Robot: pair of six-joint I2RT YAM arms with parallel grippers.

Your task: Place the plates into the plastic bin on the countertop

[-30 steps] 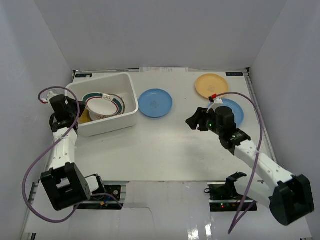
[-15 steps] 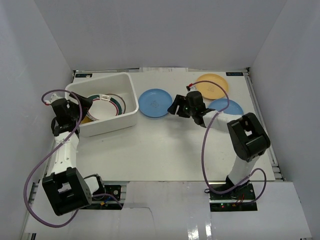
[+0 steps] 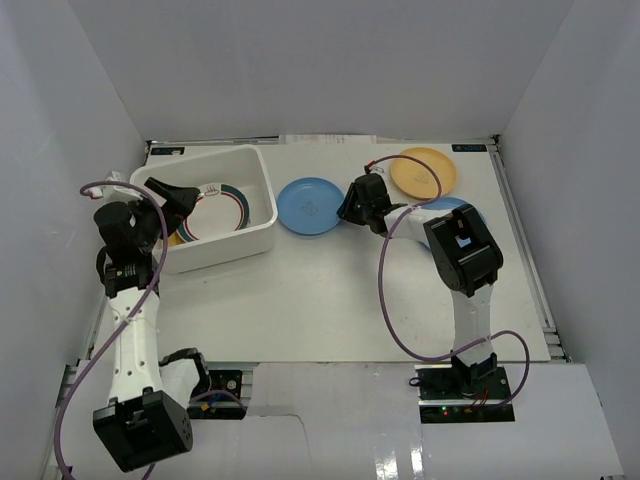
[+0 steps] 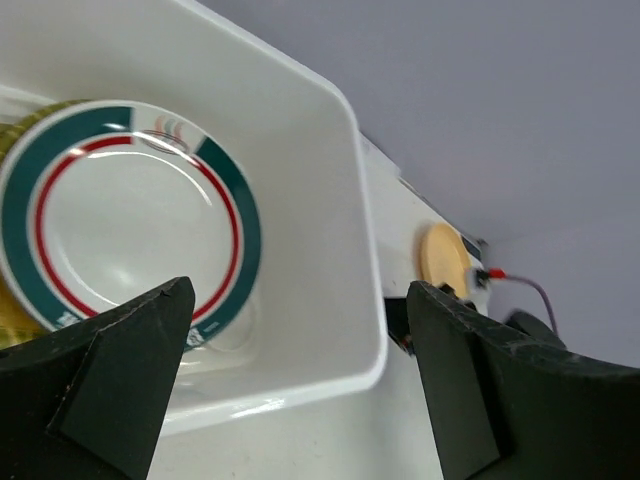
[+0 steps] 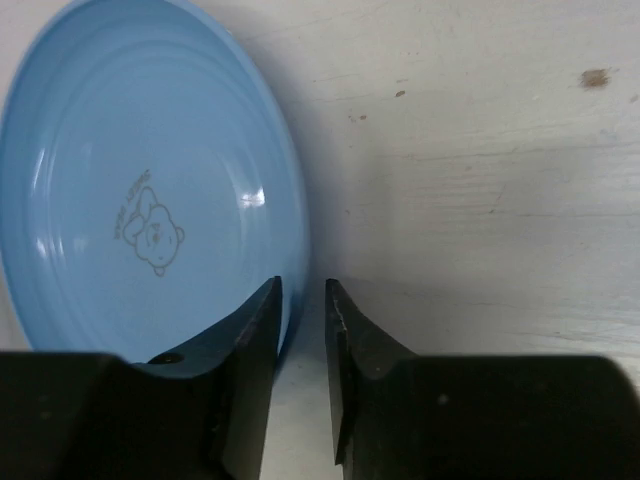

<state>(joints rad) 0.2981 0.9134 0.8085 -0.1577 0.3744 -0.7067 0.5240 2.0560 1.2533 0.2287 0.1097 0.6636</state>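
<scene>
Blue plate (image 5: 150,200): likely light, stiff, slick glaze; take at right rim. Right end effector (image 5: 303,292) straddles it, pinch unclear. Left end effector (image 4: 300,295) wide open over plastic bin (image 4: 335,170).

The white countertop (image 3: 330,290) runs flat between metal rails (image 3: 520,250) at its sides, and four things lie directly on it. At the far left corner stands the plastic bin (image 3: 225,250), and just beside the bin's right wall a blue plate (image 3: 308,205) lies flat, near the middle of the far half. Well to the right of that plate lies an orange-tan plate (image 3: 425,172) close to the far edge, and just in front of it is a second blue plate (image 3: 450,204) – only its far rim shows.
</scene>
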